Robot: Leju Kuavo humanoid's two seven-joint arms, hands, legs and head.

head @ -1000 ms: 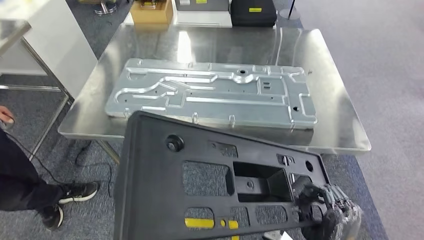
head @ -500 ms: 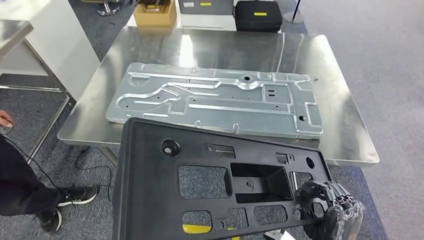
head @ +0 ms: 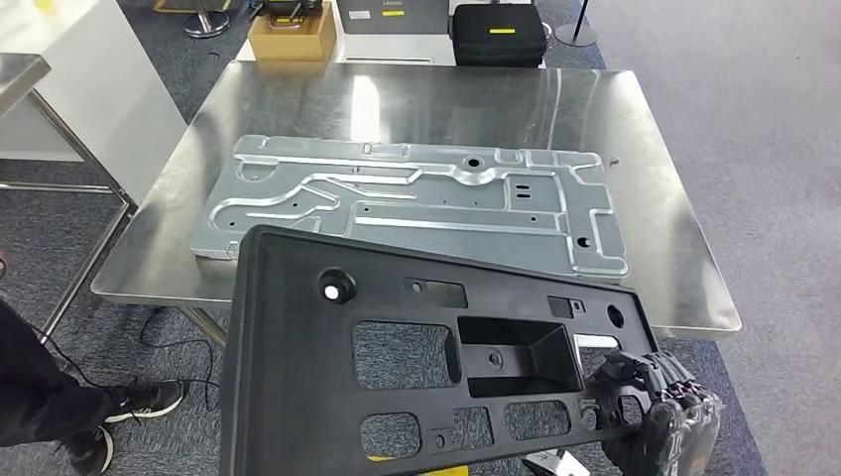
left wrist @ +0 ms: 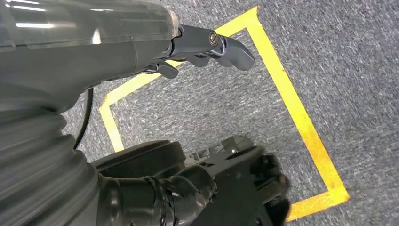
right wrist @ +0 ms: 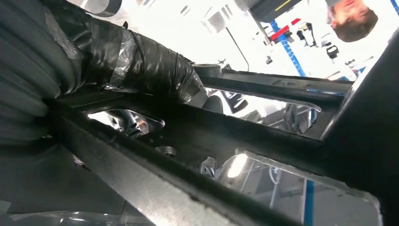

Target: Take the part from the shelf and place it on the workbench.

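**Fingers of the right hand hold the black part in front of the table**

Fingers (head: pixel 635 372) of your right hand (head: pixel 660 416) are curled round the lower right edge of the black part (head: pixel 397 347), and they grip it through one of its cut-outs. You can see the same hold from the right wrist, where the taped thumb (right wrist: pixel 141 66) lies over a bar of the part. The part is a wide black plastic panel with several openings and a deep square pocket near its middle. It is carried tilted, low in the head view, and its far edge overlaps the near edge of the steel table (head: pixel 655 198).

On the table lies a large grey metal plate (head: pixel 417 203) with pressed channels, flat and near the middle.

Your left hand (left wrist: pixel 207 44) hangs over grey carpet marked with yellow tape (left wrist: pixel 291 99). Its fingers are loosely bent and apart, and they hold nothing.

A person's dark trouser leg and shoes (head: pixel 139 402) stand on the carpet to the left of the table. Beyond the table's far edge you can see a cardboard box (head: pixel 290 40) and a black case (head: pixel 499 32).
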